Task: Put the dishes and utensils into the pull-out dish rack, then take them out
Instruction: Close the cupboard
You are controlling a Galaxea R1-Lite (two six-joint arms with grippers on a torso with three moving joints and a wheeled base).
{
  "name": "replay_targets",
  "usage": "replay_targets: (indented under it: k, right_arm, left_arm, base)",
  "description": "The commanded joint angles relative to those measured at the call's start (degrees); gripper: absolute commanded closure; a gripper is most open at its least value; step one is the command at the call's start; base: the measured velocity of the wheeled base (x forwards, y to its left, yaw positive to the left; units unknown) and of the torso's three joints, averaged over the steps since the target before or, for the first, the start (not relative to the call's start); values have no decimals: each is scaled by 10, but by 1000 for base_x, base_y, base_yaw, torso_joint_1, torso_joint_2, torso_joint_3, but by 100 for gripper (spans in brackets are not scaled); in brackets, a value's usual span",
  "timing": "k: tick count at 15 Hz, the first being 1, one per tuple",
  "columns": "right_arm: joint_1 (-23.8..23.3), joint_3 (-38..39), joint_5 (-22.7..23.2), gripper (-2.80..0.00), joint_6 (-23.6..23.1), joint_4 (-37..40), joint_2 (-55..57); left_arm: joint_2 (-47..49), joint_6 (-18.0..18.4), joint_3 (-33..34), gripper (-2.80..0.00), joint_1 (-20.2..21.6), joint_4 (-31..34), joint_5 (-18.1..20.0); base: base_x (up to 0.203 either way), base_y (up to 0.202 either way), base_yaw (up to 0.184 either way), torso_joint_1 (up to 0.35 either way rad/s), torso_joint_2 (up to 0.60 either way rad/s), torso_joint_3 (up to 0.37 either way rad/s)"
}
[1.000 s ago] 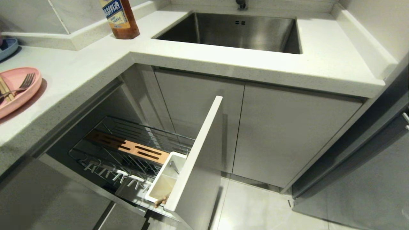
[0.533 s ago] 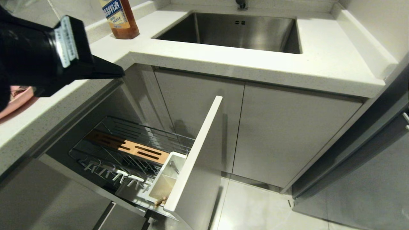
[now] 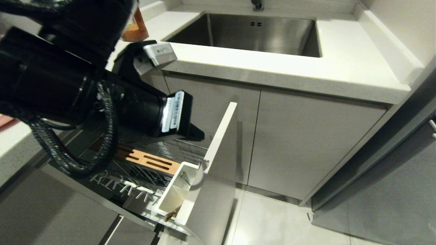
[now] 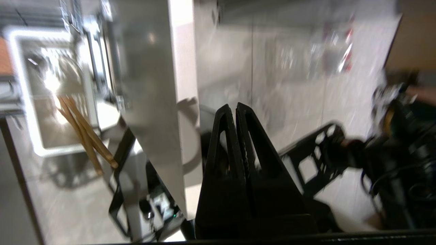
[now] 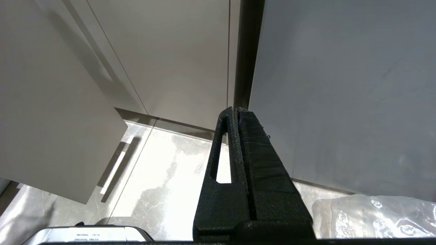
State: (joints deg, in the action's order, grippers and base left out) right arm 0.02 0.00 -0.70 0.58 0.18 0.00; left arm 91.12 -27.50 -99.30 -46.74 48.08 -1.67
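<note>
Left pincer (image 3: 201, 135), clenched and empty, hangs above the pull-out dish rack (image 3: 150, 160), chopsticks (image 4: 85, 131) in its cup.

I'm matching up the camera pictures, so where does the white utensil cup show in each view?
Head view: utensil cup, lower centre, behind the pale grey front panel.
Left wrist view: utensil cup at the left edge, chopsticks sticking out.
Right wrist view: not in it.
Shared landmark: the front panel.
</note>
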Motion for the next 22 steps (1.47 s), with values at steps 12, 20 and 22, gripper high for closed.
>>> replay_targets:
  k: [12,20,22]
  right_arm:
    - [1,1,0,0,0,0,0]
    - [1,1,0,0,0,0,0]
    - [0,1,0,0,0,0,0]
  left_arm:
    - [123,-2,6,0,-38,23,-44]
    - [124,-3,6,0,-33,23,-252]
    - [123,-3,8,0,-26,23,-304]
  base:
    - [0,0,0,0,0,0]
    - [0,0,0,0,0,0]
    - [0,0,0,0,0,0]
